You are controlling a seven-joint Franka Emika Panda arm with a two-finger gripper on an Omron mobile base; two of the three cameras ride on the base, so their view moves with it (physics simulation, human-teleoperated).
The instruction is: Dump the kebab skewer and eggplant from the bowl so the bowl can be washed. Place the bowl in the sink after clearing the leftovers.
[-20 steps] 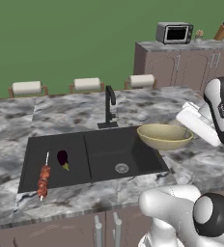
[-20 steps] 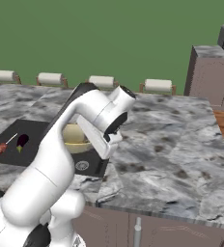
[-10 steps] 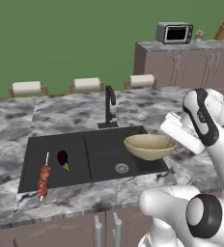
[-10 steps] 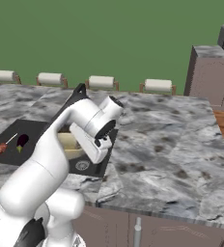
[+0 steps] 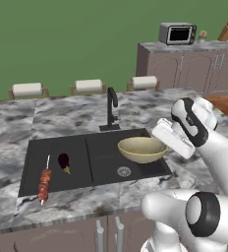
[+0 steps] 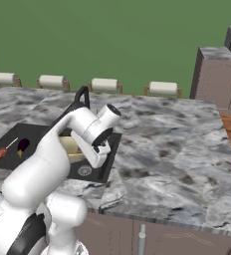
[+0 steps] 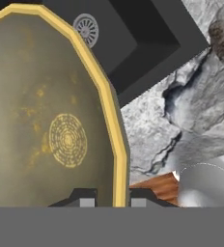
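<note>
I've got the bowl (image 5: 141,149) held by its rim over the right basin of the sink (image 5: 106,170), above the round drain (image 5: 124,171). In the hand view the rim (image 7: 118,159) runs straight between the two fingertips (image 7: 87,198), so the jaws (image 7: 109,200) are closed on the bowl edge, gap narrow. Bowl inside is bare, just yellowish stains on the bottom. It sits roughly level in the left base view, off the basin floor as far as I can tell. From the right base view the arm covers most of the bowl (image 6: 70,148); only a pale sliver shows. Skewer (image 5: 43,180) lies in the left basin, near its front edge, stick end pointing toward the back. Eggplant (image 5: 63,161) is in the same basin, just beside the skewer, apart from it. Faucet (image 5: 111,107) stands behind the sink on the grey marble bench (image 5: 194,115).
</note>
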